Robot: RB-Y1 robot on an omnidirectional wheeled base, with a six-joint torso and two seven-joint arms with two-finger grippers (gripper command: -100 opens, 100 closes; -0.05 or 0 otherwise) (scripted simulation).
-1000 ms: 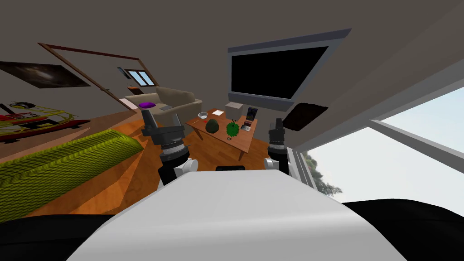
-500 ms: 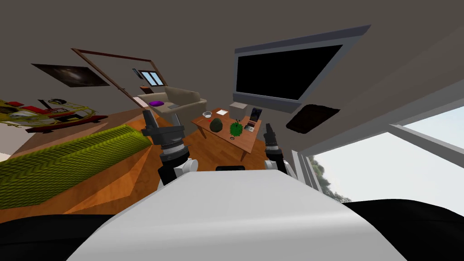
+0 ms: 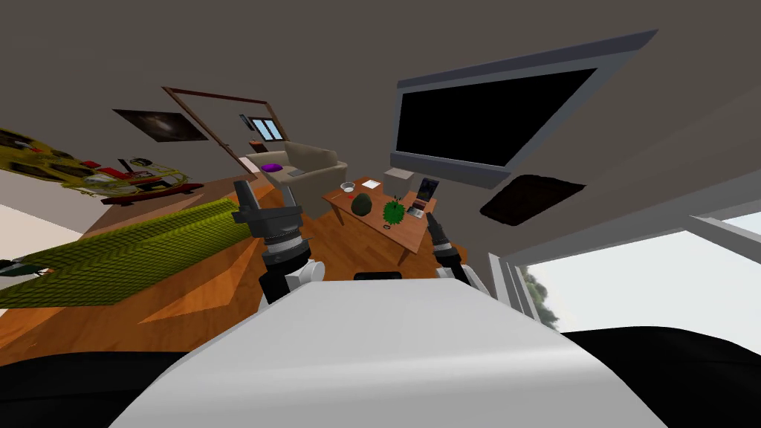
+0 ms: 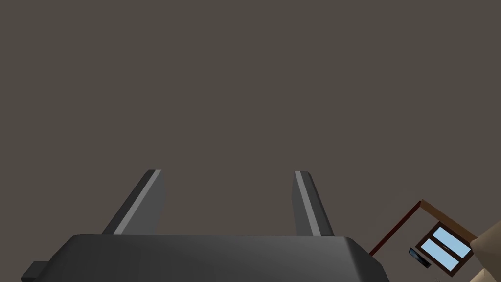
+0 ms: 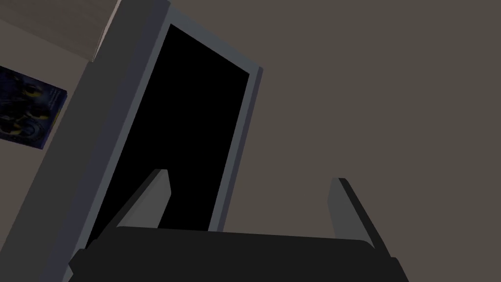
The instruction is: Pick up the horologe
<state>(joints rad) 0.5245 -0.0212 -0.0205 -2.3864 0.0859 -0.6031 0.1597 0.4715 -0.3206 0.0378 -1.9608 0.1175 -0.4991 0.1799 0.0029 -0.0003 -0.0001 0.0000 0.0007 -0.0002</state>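
Observation:
A wooden coffee table (image 3: 407,234) stands ahead of me across the wood floor, below a wall screen (image 3: 483,122). On it are a dark green rounded lump (image 3: 362,205), a spiky green ball (image 3: 393,212), a small bowl (image 3: 347,186), a white sheet (image 3: 371,184) and an upright dark box (image 3: 426,189). A tiny dark ring (image 3: 386,226) lies near the table's front edge by the spiky ball; it looks like the horologe. My left gripper (image 3: 266,195) (image 4: 230,176) is raised and open, holding nothing. My right gripper (image 3: 435,223) (image 5: 249,181) is lower, open and empty, well short of the table.
A yellow-green couch stands to my left. A beige sofa (image 3: 305,163) with a purple cushion (image 3: 272,168) stands beyond the table. A large window (image 3: 654,275) runs along the right wall, and a dark mat-like patch (image 3: 531,199) sits beneath the screen.
The whole head view has swung, so the room slid rightward: my own turn. My right gripper has dropped lower and tilted left. The left arm keeps its pose.

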